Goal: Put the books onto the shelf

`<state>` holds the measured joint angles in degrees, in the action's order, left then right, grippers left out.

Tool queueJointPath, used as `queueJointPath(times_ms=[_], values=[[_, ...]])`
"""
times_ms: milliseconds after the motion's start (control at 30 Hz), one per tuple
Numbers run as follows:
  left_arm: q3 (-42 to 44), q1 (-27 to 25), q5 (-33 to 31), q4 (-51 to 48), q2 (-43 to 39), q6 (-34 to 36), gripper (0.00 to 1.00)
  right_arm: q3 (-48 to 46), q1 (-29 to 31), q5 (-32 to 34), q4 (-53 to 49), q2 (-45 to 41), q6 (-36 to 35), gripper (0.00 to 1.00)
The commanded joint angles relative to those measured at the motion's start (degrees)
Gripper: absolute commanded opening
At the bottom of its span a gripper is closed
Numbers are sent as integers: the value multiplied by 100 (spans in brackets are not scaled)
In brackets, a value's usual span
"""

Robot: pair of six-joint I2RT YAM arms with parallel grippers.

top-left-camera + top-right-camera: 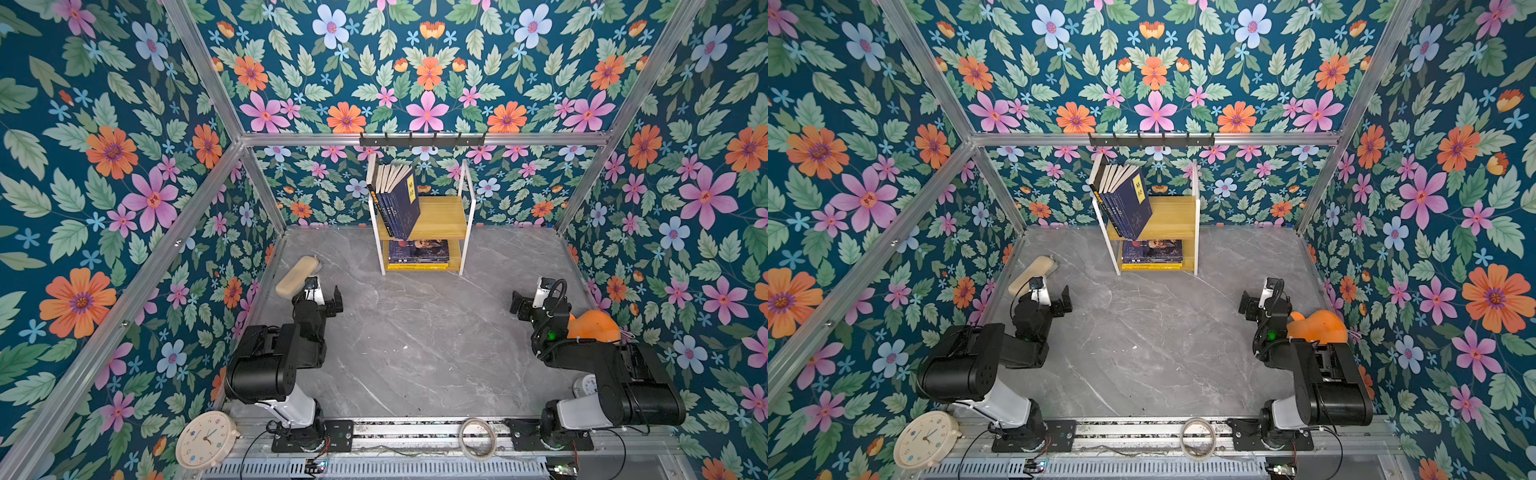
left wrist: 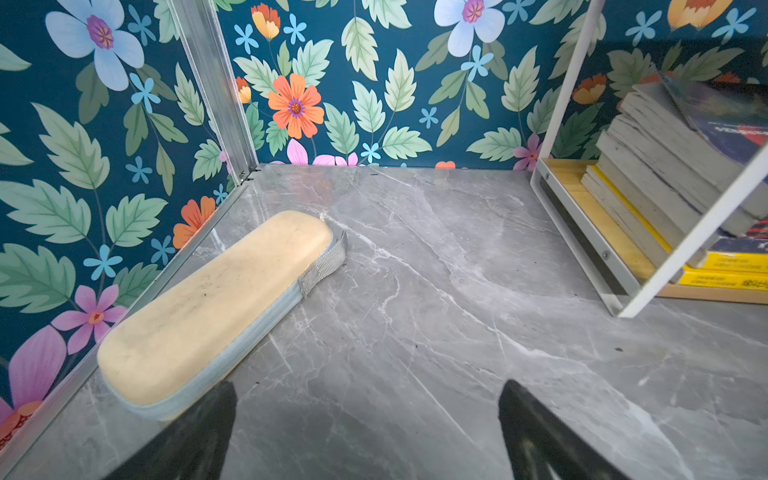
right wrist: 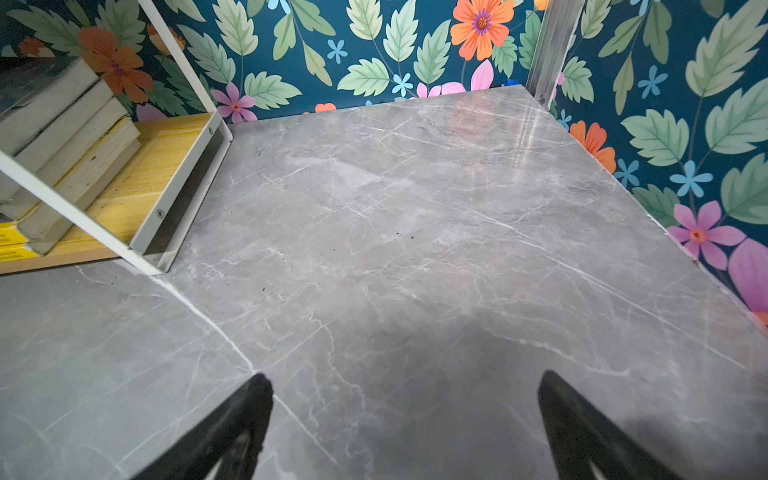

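Apparently the job is nearing its end: no book is lying on the table (image 1: 415, 332) in any view. One shelf (image 1: 444, 216) is standing at the upper middle of both top views, against the back wall, and it is carrying everything in two groups. On its upper board six or seven books (image 1: 399, 199) are standing and leaning toward the left side of the shelf. This is probably because the row is not filling the board and nothing is propping it from the right. On the lower board a stack (image 1: 417, 253) of about five is lying flat, with yellow ones at the bottom; an exact count is hard.

Two grippers are showing. The left gripper (image 2: 370, 386) and the right gripper (image 3: 405, 376) are hanging low over bare table at the lower left and lower right, fingers spread wide and gripping nothing, which is looking like a rest pose. One case (image 1: 297, 274), one clock (image 1: 205, 438) and one tape roll (image 1: 478, 438) are lying aside, seemingly not part of the job.
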<state>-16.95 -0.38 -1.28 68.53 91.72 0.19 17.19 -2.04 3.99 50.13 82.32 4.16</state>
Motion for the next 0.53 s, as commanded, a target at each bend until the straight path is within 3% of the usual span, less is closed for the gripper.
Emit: queueJointPath(times_ms=[0, 367, 500], values=[[-1, 3, -4, 20, 3, -38, 100, 15, 10, -18, 76, -11, 52, 99], [81, 3, 0, 148, -21, -20, 100, 63, 2, -58, 5, 3, 74, 99], [735, -23, 215, 1314, -61, 103, 100, 21, 2, -41, 58, -13, 46, 99]])
